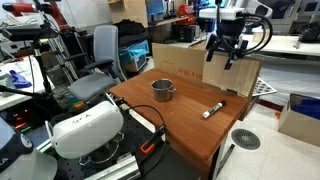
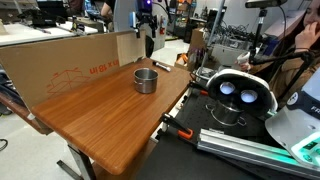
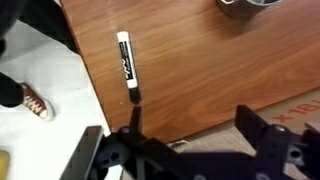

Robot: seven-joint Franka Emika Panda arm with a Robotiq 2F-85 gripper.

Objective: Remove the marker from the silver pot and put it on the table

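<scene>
The marker [image 1: 212, 110], whitish with a dark end, lies flat on the reddish-brown table [image 1: 190, 128] near its edge, apart from the silver pot [image 1: 163, 90]. The wrist view shows the marker [image 3: 126, 66] on the wood [image 3: 200, 60], and the pot's rim [image 3: 248, 3] at the top edge. My gripper [image 1: 226, 50] hangs open and empty above the table's far edge, well above the marker. Its two dark fingers [image 3: 190, 122] are spread wide with nothing between them. The pot [image 2: 146, 80] stands upright on the table [image 2: 100, 125]; its inside looks dark.
A cardboard panel [image 1: 185, 60] stands along the table's back edge and also shows in an exterior view [image 2: 70, 65]. An office chair [image 1: 100, 55] and a white robot base [image 1: 85, 128] are beside the table. A person's foot in a shoe [image 3: 35, 102] stands on the floor below the table edge.
</scene>
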